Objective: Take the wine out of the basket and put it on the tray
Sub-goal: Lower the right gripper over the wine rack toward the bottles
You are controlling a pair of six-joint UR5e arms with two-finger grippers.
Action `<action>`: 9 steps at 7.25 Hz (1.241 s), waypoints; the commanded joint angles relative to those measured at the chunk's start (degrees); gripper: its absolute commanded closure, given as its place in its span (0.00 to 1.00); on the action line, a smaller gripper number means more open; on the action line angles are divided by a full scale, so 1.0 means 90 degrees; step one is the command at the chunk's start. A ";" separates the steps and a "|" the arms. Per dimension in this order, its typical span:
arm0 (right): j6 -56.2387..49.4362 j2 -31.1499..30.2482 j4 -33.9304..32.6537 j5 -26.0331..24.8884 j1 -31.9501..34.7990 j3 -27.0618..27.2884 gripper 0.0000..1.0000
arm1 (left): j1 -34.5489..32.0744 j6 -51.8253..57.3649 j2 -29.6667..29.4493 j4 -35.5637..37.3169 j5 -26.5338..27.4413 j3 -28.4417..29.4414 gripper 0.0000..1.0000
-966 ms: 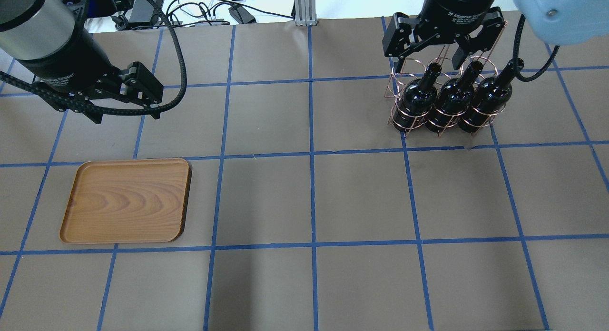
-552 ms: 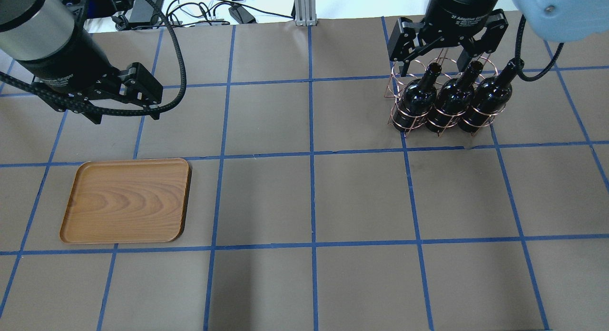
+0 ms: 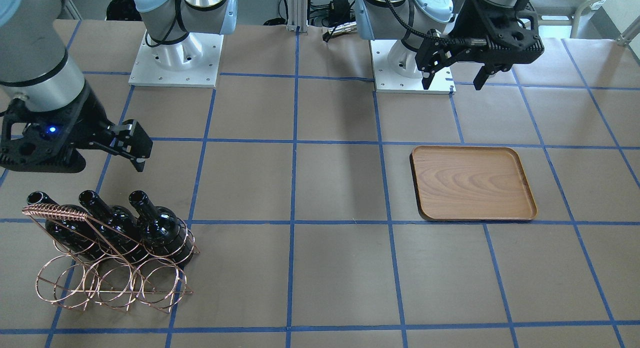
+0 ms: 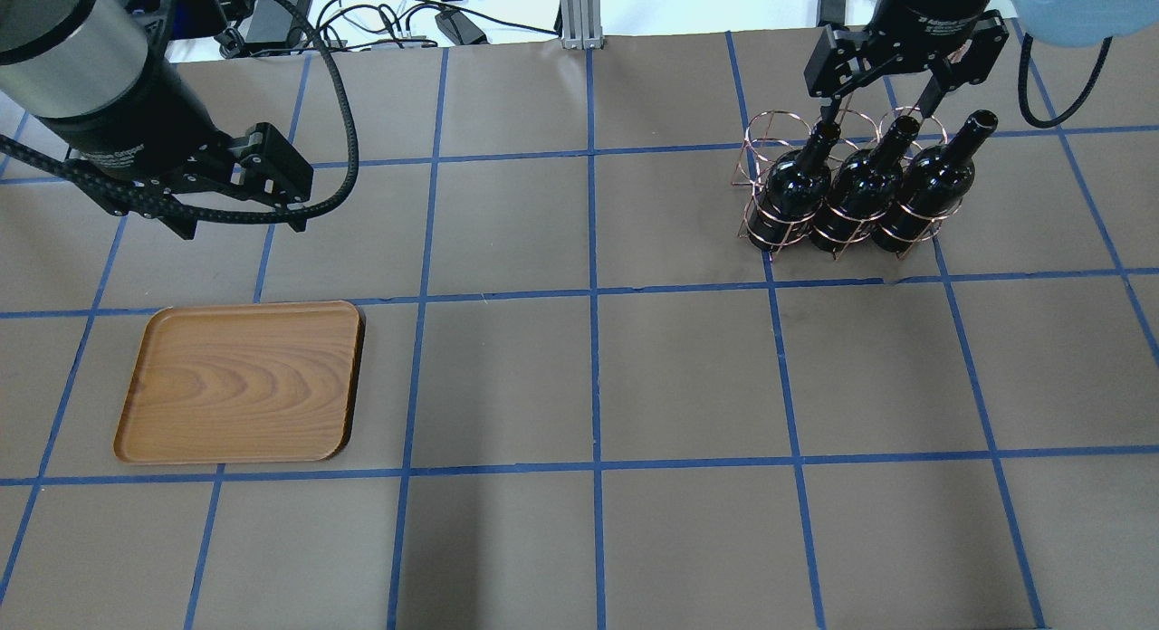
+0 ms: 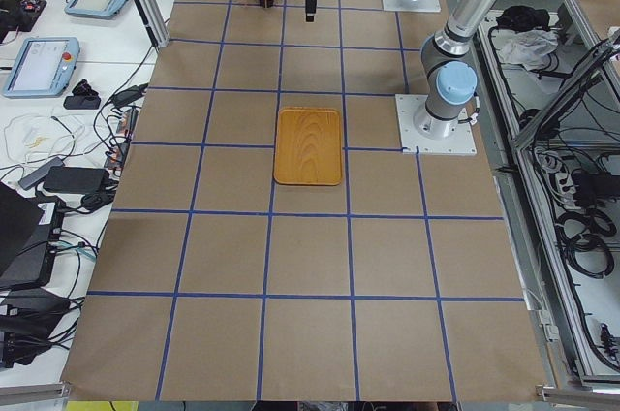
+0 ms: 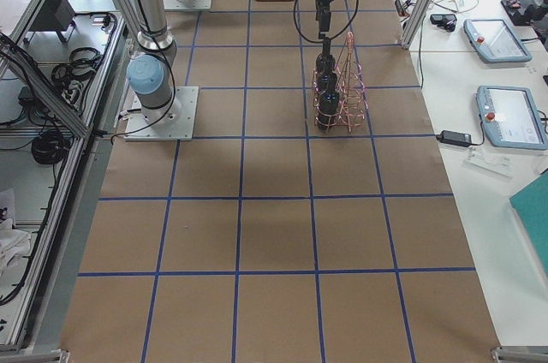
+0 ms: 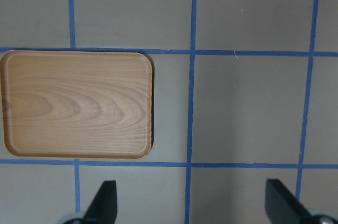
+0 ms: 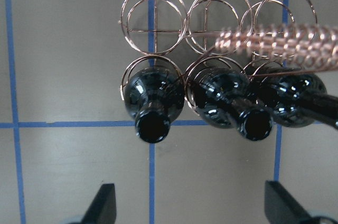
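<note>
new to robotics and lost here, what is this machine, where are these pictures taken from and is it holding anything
This is a robot: two jointed arms bolted to a brown paper-covered table marked with blue tape squares, each ending in a two-finger gripper. Two pictures look down from above, one from behind the robot, one facing it. Two look along the table from its ends. Two come from wrist cameras, looking down between the fingers. On the table are an empty flat brown wooden tray and a copper wire basket holding three dark glass wine bottles. The left gripper hangs open near the tray; the right gripper hangs open above the bottle necks. Neither holds anything.
</note>
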 commanded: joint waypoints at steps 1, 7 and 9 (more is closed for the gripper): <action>-0.0536 0.0466 -0.0509 -0.0018 -0.0288 0.0000 0.01 | -0.0006 0.0000 0.0001 -0.0004 -0.0007 -0.0006 0.00; -0.0557 0.0663 -0.0443 -0.0038 -0.0377 0.0243 0.53 | 0.0003 0.0000 0.0001 -0.0014 0.0022 -0.0006 0.00; -0.0547 0.0663 -0.0453 -0.0047 -0.0377 0.0224 0.87 | -0.0006 0.0000 0.0001 -0.0024 0.0032 -0.0006 0.00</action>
